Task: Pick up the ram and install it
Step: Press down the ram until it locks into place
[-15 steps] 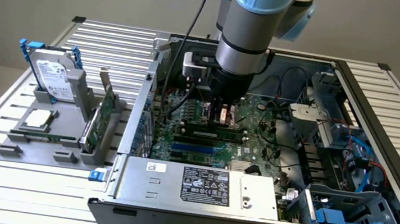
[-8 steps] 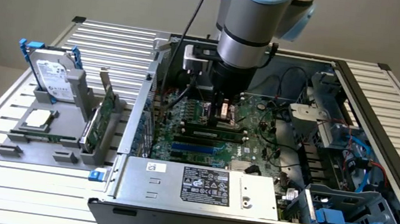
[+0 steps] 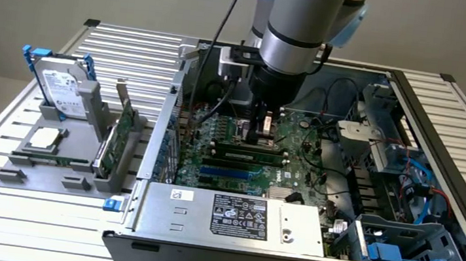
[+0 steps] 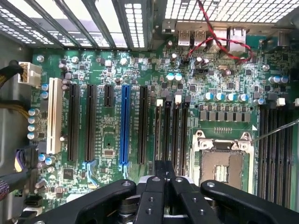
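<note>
arm is reaching down into the open computer case (image 3: 436, 193), gripper (image 3: 264, 129) hanging just above the motherboard (image 4: 112, 70) near its middle. jaws are sitting pinched together with nothing between them. the ram (image 3: 251, 148) is lying seated in a slot right beside the gripper tip, toward the case's front edge.

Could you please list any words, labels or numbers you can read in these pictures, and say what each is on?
None can be read.
Power supply label: print too small.
Small white sticker beside it: blurred.
Hard drive label: illegible.
Motherboard markings: too fine to read.
</note>
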Tool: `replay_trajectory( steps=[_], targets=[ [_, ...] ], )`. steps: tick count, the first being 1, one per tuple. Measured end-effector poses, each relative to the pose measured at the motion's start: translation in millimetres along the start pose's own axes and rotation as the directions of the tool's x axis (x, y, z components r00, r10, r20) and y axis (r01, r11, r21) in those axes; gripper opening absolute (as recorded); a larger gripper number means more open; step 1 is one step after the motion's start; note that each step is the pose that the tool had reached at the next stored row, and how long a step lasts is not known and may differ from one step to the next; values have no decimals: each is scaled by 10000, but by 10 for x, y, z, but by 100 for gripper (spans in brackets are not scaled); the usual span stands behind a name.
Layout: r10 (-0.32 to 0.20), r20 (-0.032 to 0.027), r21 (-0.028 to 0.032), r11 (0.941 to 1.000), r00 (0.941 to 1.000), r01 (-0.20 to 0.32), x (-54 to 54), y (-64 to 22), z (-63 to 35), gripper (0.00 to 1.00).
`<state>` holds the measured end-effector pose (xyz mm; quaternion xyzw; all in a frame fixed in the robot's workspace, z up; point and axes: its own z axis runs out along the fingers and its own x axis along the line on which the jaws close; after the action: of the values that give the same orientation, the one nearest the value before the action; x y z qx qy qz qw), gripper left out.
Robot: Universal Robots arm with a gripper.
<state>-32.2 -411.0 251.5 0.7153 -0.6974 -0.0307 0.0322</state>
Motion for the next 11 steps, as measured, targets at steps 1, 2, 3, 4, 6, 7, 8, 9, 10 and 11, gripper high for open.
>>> replay_trajectory(
  steps=[1, 2, 3, 4, 6, 7, 8, 9, 10, 11],
  targets=[
    [-4, -1, -2, 10000, 10000, 4, 6, -12, -5, 11],
    [-7, -1, -4, 10000, 10000, 7, 12, -23, -10, 11],
    [-10, -1, -6, 10000, 10000, 10, 17, -33, -14, 11],
    [-12, 0, -8, 10000, 10000, 12, 24, -43, -19, 11],
    [-13, -1, -10, 10000, 10000, 13, 31, -55, -29, 11],
    [-13, -1, -13, 10000, 10000, 13, 33, -59, -33, 11],
    [-14, 0, -20, 10000, 10000, 14, 34, -60, -33, 11],
    [-12, 1, -29, 10000, 10000, 12, 34, -60, -34, 11],
    [-12, 2, -37, 10000, 10000, 12, 34, -60, -34, 11],
    [-13, 2, -46, 10000, 10000, 13, 35, -60, -34, 11]
  ],
)
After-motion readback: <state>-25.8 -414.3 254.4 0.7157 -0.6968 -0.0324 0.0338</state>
